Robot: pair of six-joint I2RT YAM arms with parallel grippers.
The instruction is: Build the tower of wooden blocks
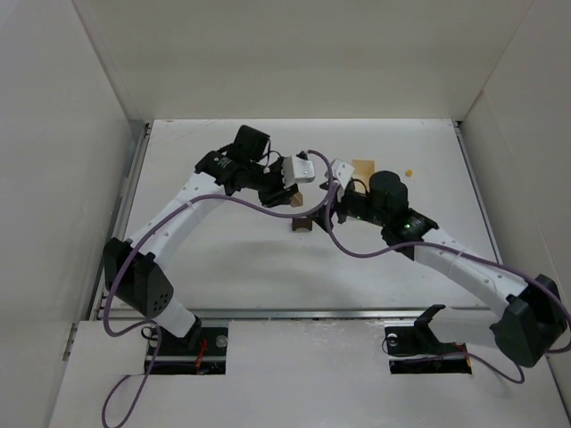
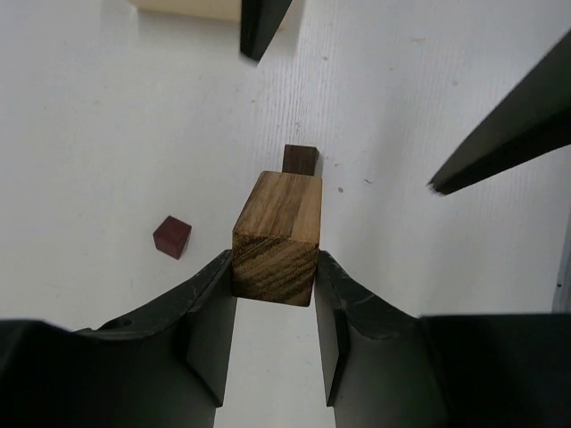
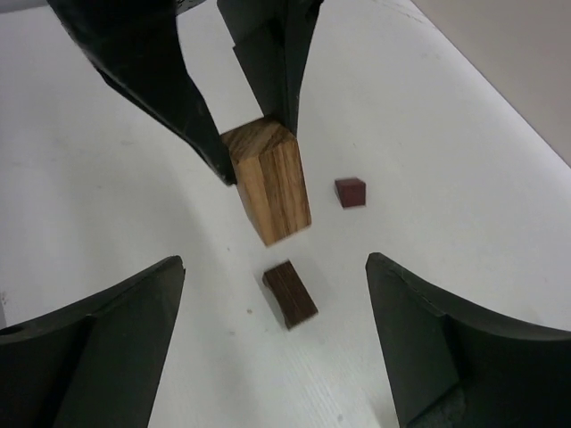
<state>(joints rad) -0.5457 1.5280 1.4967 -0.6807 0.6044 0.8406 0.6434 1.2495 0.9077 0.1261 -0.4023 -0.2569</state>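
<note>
My left gripper [image 2: 275, 264] is shut on a pale striped wood block [image 2: 278, 230] and holds it in the air, high above and slightly off a dark brown flat block [image 2: 301, 159] that lies on the white table. A small dark red cube [image 2: 171, 236] lies apart on the table. In the right wrist view the held block [image 3: 270, 183] hangs over the dark block [image 3: 290, 294], with the red cube [image 3: 350, 191] beyond. My right gripper [image 3: 275, 263] is open and empty, its fingers high above the table. From the top, both grippers meet at the table's middle [image 1: 302, 201].
A pale cream box [image 1: 363, 169] lies behind my right gripper and a tiny yellow bead [image 1: 409, 171] to its right. White walls close in the table [image 1: 223, 267] on three sides. The purple cables hang over the near half.
</note>
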